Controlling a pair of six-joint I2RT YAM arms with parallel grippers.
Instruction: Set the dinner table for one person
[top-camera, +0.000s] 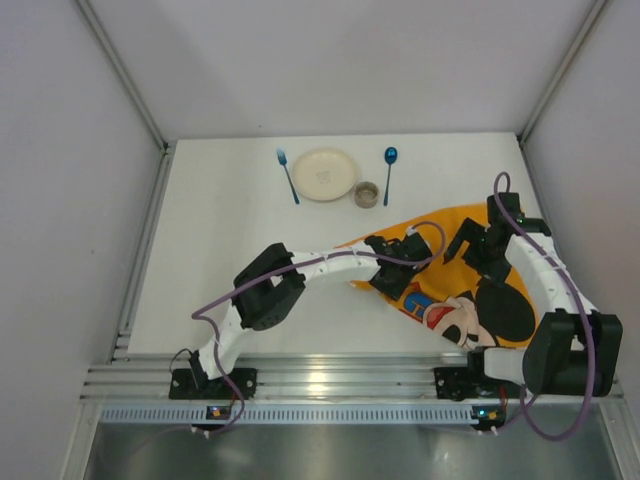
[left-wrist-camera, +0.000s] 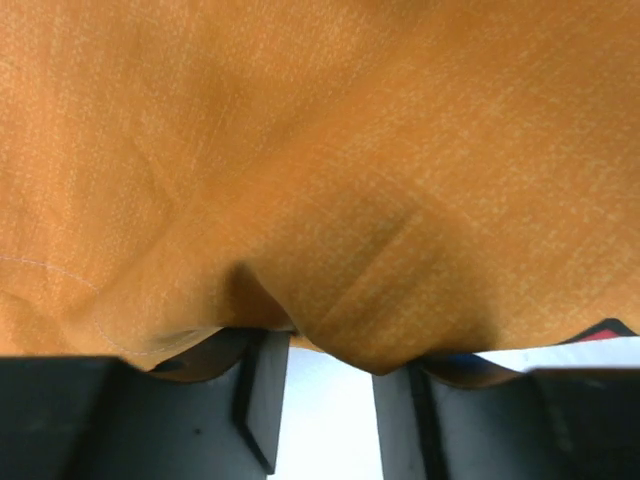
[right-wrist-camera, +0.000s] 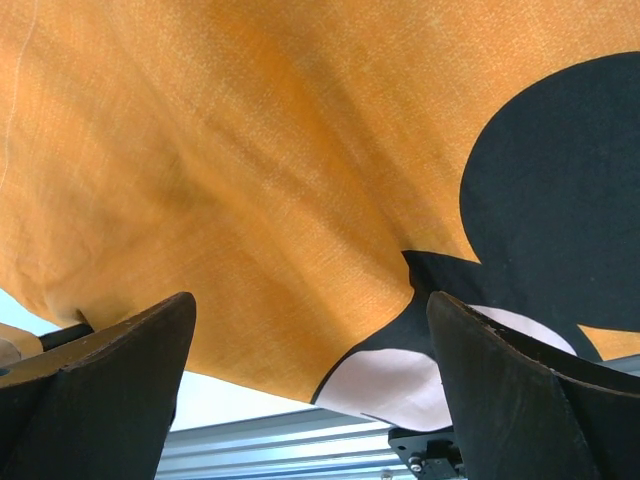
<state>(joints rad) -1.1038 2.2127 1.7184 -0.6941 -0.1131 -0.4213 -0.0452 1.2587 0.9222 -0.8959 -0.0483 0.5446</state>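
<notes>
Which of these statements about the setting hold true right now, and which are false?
1. The fork lies left of the plate. True.
2. The spoon lies on the plate. False: the spoon lies on the bare dinner table, right of the plate.
3. The right hand is open over the orange cloth. True.
4. The small metal cup stands on the orange cloth. False: the metal cup stands on the dinner table by the plate's near right rim, apart from the cloth.
</notes>
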